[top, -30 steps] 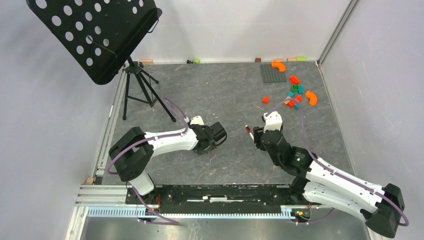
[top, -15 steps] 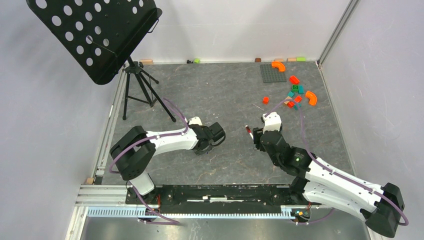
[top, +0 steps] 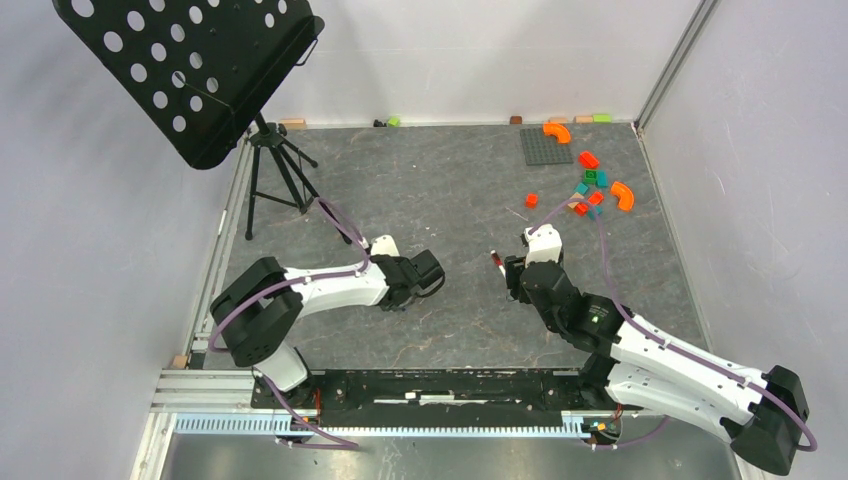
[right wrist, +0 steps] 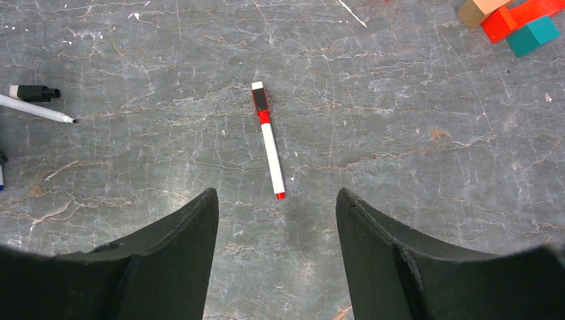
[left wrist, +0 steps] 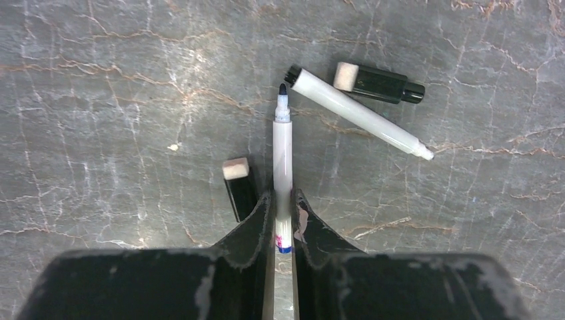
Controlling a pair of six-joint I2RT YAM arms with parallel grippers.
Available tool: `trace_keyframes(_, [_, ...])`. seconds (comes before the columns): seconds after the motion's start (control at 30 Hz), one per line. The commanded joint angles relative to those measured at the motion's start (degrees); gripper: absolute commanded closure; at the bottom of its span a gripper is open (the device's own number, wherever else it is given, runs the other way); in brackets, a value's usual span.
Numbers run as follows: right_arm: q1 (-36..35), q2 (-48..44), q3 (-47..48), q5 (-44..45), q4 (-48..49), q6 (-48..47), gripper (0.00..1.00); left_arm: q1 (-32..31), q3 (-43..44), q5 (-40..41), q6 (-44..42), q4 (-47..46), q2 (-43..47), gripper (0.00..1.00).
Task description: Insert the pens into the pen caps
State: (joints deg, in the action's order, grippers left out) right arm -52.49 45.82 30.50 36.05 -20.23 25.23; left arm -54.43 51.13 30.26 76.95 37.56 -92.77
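Observation:
My left gripper point(left wrist: 282, 197) is shut on the rear of a white pen point(left wrist: 282, 143) whose dark tip points away from me over the table. A black pen cap point(left wrist: 238, 190) with a white felt end lies just left of the left finger. A second white pen point(left wrist: 363, 112) lies diagonally beyond, with another black cap point(left wrist: 378, 83) behind it. In the right wrist view a red-ended pen point(right wrist: 272, 150) lies on the table with a red and black cap point(right wrist: 260, 100) on its far end. My right gripper point(right wrist: 276, 191) hangs open above its near end, holding nothing.
Coloured toy blocks point(top: 590, 190) and a grey baseplate point(top: 545, 146) sit at the back right. A black music stand on a tripod point(top: 280, 170) stands at the back left. The two grippers point(top: 428, 272) point(top: 510, 275) are well apart mid-table, the left down at the table and the right hovering.
The left gripper's jaws have come together on the white pen, and the left arm has shifted slightly leftward and nearer. The right arm has not moved.

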Motion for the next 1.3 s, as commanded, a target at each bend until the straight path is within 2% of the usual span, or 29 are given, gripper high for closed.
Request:
trace_keyframes(0.0, [-0.1,-0.6,-0.3,0.1,1.7,-0.1,0.32,0.7,-4.3,2.5,0.2,1.8,-0.4,0.88])
trace_keyframes(0.13, [-0.1,-0.4,-0.1,-0.2,1.8,-0.1,0.32,0.6,-5.8,2.4,-3.6,-0.3,1.1,0.88])
trace_keyframes(0.23, [-0.1,-0.4,0.0,-0.5,1.7,0.0,0.32,0.7,-7.5,2.3,-7.6,-3.0,3.0,0.92])
trace_keyframes(0.47, [-0.1,-0.1,0.2,-1.9,2.4,-0.3,0.32,0.6,-13.7,-1.0,-17.5,-14.4,9.7,0.97])
trace_keyframes(0.8, [-0.1,0.7,-0.9,-8.0,7.0,-1.0,0.32,0.6,-17.9,-4.7,-27.2,-22.3,17.6,0.98])
trace_keyframes(1.07, [-0.1,-2.4,-5.0,-16.1,15.7,0.3,0.32,0.6,-23.6,-8.3,-33.6,-30.8,26.8,0.98])
trace_keyframes(1.27, [-0.1,-4.8,-10.6,-25.4,27.0,2.9,0.32,0.6,-27.6,-12.1,-37.0,-36.4,33.8,0.98])
